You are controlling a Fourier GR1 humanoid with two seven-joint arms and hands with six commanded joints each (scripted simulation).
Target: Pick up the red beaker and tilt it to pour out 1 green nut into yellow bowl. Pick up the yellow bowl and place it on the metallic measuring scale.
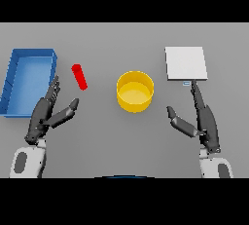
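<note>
The red beaker (80, 77) stands on the grey table, left of centre, leaning a little. The yellow bowl (135, 91) sits at the middle of the table; I see no nut in it. The metallic measuring scale (186, 63) is a pale square plate at the back right. My left hand (47, 111) is open, fingers straight, below and left of the beaker, apart from it. My right hand (200, 118) is open, right of the bowl, fingertips just below the scale's front edge.
A blue bin (28, 79) stands at the far left, right beside my left hand's fingertips.
</note>
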